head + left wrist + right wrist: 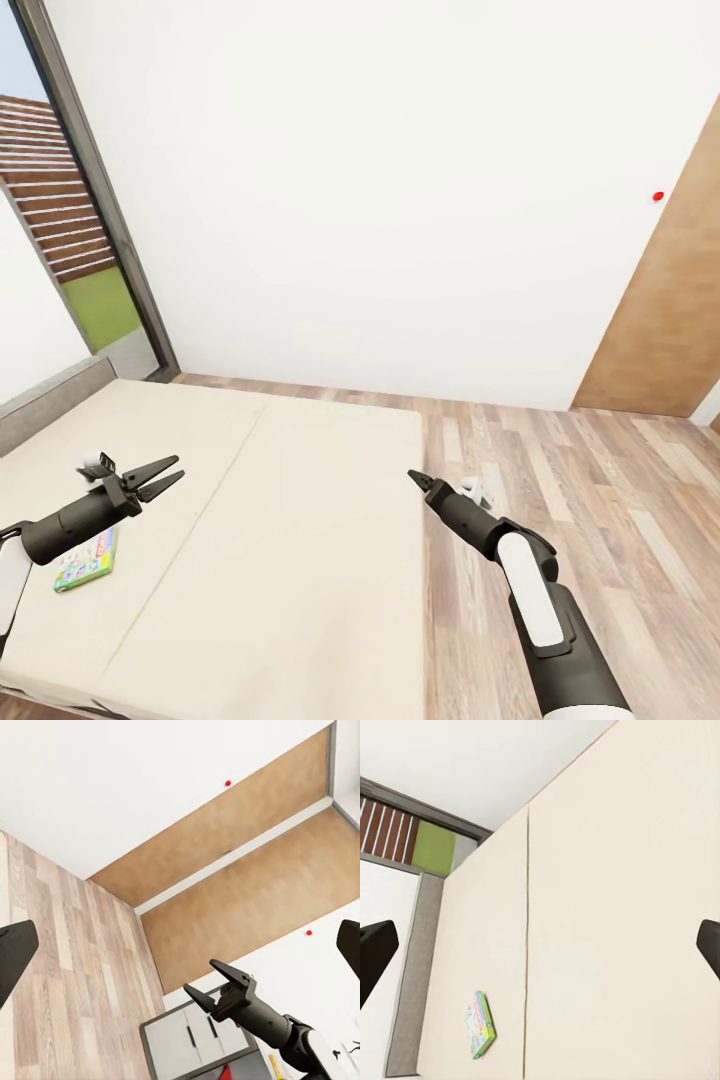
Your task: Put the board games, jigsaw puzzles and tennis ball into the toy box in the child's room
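One board game (86, 560), a flat green box with a colourful lid, lies on the cream bed (290, 520) near its left side, by the grey headboard. It also appears in the right wrist view as the small green board game (480, 1024). My left gripper (180, 467) hovers open above the bed, just past the game, with nothing between its fingers. Over the bed's right edge my right gripper (413, 477) is open and empty too. The left wrist view catches the right gripper (199, 976) with its jaws apart.
Wood floor (580, 480) runs to the right of the bed. A brown door panel (670, 320) stands at the far right and a glass sliding door (90, 230) at the left. A grey cabinet (187, 1039) sits low against the wall.
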Robot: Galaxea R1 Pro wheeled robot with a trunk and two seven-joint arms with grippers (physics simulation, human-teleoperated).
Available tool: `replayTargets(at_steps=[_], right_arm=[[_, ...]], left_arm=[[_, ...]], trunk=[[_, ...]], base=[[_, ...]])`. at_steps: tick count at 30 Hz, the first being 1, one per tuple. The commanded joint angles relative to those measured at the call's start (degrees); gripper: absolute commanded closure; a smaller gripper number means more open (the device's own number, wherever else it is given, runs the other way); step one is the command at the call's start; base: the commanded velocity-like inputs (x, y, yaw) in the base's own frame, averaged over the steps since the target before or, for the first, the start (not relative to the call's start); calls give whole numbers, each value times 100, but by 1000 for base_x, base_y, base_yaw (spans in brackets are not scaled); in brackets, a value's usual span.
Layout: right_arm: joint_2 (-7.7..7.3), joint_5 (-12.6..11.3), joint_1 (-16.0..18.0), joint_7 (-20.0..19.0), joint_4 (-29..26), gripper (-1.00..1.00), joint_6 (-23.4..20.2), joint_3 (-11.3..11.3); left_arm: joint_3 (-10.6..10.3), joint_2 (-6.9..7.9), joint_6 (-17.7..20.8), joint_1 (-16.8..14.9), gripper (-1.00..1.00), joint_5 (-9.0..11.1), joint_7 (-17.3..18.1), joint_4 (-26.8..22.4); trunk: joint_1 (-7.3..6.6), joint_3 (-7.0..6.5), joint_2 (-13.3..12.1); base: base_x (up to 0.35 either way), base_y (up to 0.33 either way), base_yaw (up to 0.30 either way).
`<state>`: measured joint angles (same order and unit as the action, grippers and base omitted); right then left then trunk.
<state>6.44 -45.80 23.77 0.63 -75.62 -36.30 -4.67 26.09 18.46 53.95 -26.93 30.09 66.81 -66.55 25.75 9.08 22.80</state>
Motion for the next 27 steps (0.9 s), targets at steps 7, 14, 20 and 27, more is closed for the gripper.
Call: replayTargets(at_steps=[7,14,20,27], right_arm=[[14,-25,5,7,-5,-100,-35,-16],[15,-24,5,7,-5,-100,-35,-9],[15,-24,5,7,-5,-100,-35,-8],[16,-24,5,7,-5,-100,-35,-6]], left_arm=[[1,1,35,-5,-100,14,13,2],[1,0,32,-5,-100,14,15,2],[1,0,33,-5,-100,15,16,2],[1,0,31,-5,-100,20,17,2]], trunk=[[4,12,12],[4,12,12],[4,12,12],[4,-9,12]], base=[[0,46,0],[0,126,0],[0,116,0],[0,112,-88]])
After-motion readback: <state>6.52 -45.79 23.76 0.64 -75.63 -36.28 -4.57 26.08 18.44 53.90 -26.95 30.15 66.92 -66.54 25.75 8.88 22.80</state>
